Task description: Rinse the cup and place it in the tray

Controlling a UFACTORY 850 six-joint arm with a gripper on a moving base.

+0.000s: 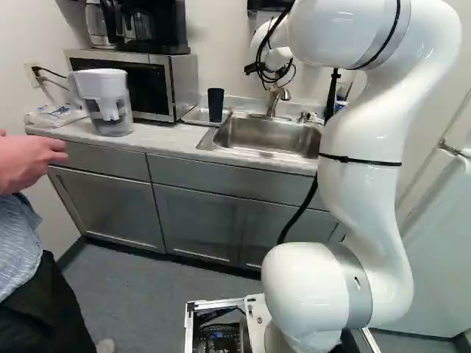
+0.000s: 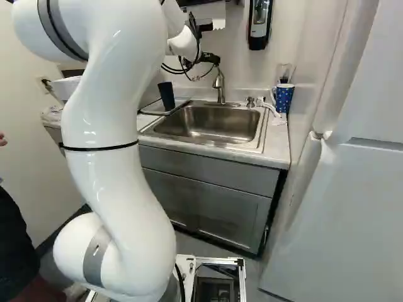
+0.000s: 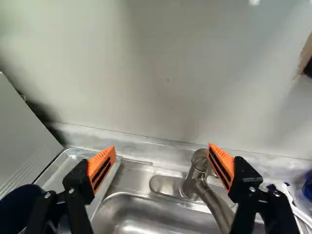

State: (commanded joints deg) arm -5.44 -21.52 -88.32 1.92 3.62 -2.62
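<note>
My black two-fingered gripper (image 1: 271,71) is released: in the wrist view its fingers stand wide apart, their orange pads (image 3: 101,168) facing each other with nothing pinched between them. I have it up near the wall, above the back of the sink, at the upper middle of the left base view. The dark blue, tapered cup (image 1: 215,105) stands in the shallow metal tray (image 2: 148,112) beside the sink, wide end up, just above the center of the left base view and left of center in the right one. From the wrist I see only part of it, beside one finger and outside the gap. The curved brushed-metal faucet (image 3: 200,180) shows between the fingers, nearer the other one, with the rectangular stainless sink (image 2: 211,123) under it. At the upper right of the right base view, a blue mug with pale spots (image 2: 284,99) stands on the pale counter (image 2: 276,146), near the refrigerator. A clear pitcher with a white top (image 1: 107,99) stands at the upper left of the left base view, in front of the silver microwave (image 1: 179,84). A person's hand (image 1: 29,160) reaches in at that view's left edge, well apart from the cup.
</note>
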